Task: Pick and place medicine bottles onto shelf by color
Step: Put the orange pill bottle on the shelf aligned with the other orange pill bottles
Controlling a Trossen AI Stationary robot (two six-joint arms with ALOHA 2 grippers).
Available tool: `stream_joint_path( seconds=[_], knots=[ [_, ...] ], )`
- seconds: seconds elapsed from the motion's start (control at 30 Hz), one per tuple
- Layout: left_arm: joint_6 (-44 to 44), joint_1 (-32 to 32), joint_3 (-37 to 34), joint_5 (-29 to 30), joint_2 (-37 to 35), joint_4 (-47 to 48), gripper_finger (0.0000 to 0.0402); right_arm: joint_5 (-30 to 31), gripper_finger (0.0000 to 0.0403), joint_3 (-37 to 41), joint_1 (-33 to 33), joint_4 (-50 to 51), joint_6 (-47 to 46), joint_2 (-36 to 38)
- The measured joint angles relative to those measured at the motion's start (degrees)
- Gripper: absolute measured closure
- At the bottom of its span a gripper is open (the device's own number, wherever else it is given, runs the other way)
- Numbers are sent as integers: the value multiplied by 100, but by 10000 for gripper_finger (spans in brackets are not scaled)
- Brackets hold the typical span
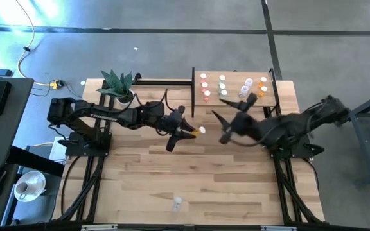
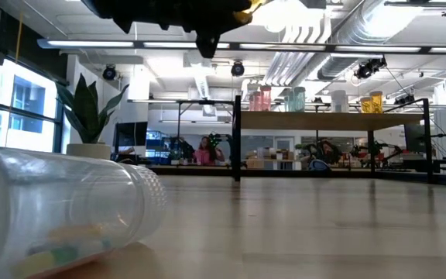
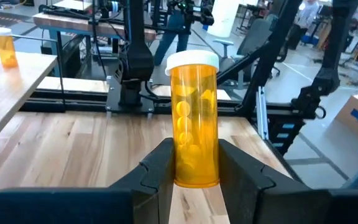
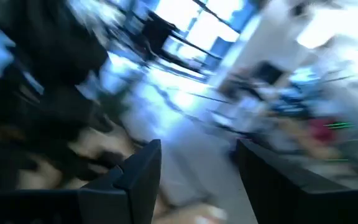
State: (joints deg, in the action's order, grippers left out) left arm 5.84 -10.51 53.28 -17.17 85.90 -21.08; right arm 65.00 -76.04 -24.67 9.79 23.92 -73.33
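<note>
Left end effector (image 1: 186,131): hanging over the middle of the surface, between the potted plant and the shelf, its fingers (image 3: 155,171) pinching an orange bottle (image 3: 194,118) from both sides.
Orange bottle: standing upright between the fingers in the left wrist view, white cap on top, pills showing through its body; in the high view it is showing as a small orange-and-white spot at the arm's tip.
Right end effector (image 1: 225,126): hovering over the surface just in front of the shelf, fingers spread apart with nothing between them; its wrist view is too blurred to tell more.
Shelf (image 1: 270,101): sitting at the far edge of the surface, right of centre, carrying bottles grouped in columns, pink ones (image 1: 205,86) at the left, then green (image 1: 223,86), clear (image 1: 245,88) and orange (image 1: 263,86).
Stray bottle (image 1: 177,204): lying on its side near the front edge of the surface, clear-bodied, filling the low view's near left corner.
Potted plant (image 1: 119,84): standing at the far edge, left of the shelf.
Surface (image 1: 140,173): light wood planks.
</note>
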Motion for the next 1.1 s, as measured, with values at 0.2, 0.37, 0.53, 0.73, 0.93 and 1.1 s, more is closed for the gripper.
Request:
stream_joint_path(
  seconds=[0.2, 0.37, 0.53, 0.73, 0.93, 1.1],
  knots=[
    [-5, 126, -80, -20, 595, -900, 306, -2044, 203, 0, 130, 953, -2084, 730],
    [-5, 197, -83, -135, 1072, -1744, 306, -2567, 203, -2, 184, 2099, -2893, 820],
    [-7, 297, -84, -168, 1274, -2049, 305, -3333, 203, 1, 182, 2960, -3301, 586],
    [-156, 547, -83, -170, 1330, -2143, 305, -3963, 203, 5, 177, 2838, -3263, 130],
    [-399, 818, -83, -96, 1330, -2130, 304, -4424, 203, 5, 178, 2802, -3051, -193],
    [-398, 880, -83, -62, 1330, -2138, 304, -4603, 203, 5, 175, 2667, -3122, -334]
  ],
)
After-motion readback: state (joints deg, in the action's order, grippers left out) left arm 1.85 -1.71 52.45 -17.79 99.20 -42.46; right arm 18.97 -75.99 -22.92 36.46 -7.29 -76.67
